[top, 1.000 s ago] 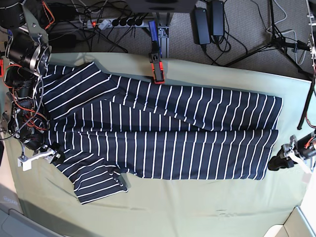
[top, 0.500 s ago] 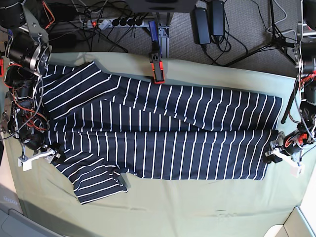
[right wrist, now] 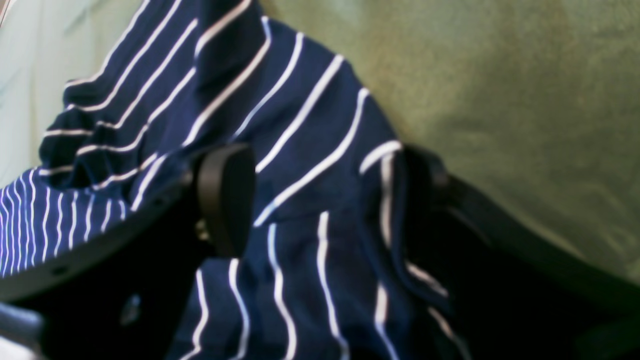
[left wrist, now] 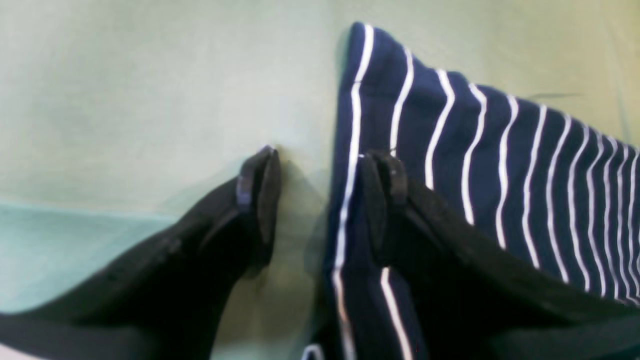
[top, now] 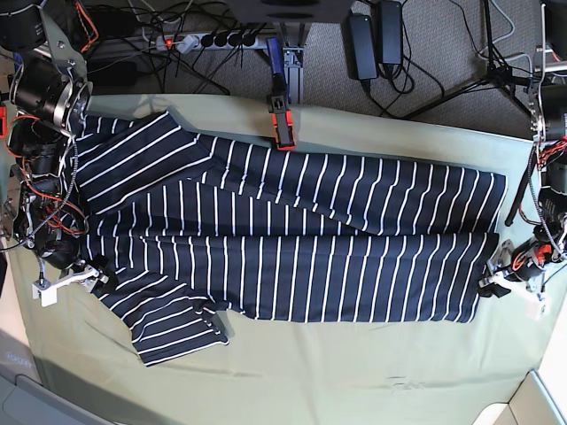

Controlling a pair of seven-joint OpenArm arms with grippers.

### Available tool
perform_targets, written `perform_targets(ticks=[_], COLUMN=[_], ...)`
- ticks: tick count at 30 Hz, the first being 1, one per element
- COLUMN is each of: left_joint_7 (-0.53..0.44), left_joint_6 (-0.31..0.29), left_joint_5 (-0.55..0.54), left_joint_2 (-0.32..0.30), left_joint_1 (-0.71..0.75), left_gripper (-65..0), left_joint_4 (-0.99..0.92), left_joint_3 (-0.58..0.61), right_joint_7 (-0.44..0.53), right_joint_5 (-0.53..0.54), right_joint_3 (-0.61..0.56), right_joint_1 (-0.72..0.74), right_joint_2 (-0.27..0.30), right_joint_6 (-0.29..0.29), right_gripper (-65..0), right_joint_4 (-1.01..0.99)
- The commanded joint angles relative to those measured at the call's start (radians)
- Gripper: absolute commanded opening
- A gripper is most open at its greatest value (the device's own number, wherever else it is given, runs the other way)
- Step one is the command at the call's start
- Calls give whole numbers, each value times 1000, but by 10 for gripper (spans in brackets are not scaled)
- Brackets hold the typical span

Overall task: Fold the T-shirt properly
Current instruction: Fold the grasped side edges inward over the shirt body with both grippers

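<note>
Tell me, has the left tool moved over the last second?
Yes. The left tool has moved in from the tablecloth toward the T-shirt, now reaching its hem edge.

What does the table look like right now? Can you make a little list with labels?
Shirt: the T-shirt, navy with white stripes, lies spread flat, long sides partly folded in
Cloth under it: pale green tablecloth
Left end effector: open, straddling the shirt's hem edge, one finger on the shirt, one on the tablecloth
Right end effector: jaws wide, bunched sleeve-end fabric between them
Clamp: orange-and-black clamp on the table's far edge
Fold: not finished
</note>
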Motion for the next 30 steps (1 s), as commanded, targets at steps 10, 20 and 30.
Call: perform_targets(ticks=[10, 20, 30], left_joint_7=[21, 93, 128], left_joint_6=[-3, -76, -95], left_joint_5=[-30, -79, -131], left_joint_2=[49, 50, 50], left_joint_1=[-32, -31, -32], left_gripper=[-345, -345, -346], left_joint_4=[11, 24, 25], left_joint_3=[-5, -5, -5], right_joint_7=[-19, -19, -19], right_joint_5=[-3, 16, 24], right_joint_3=[0, 0, 0], right_joint_1=[16, 16, 16], right_joint_2=[16, 15, 15], right_joint_6=[44, 44, 44], right_gripper=[-226, -226, -226], right_joint_4=[10, 10, 10])
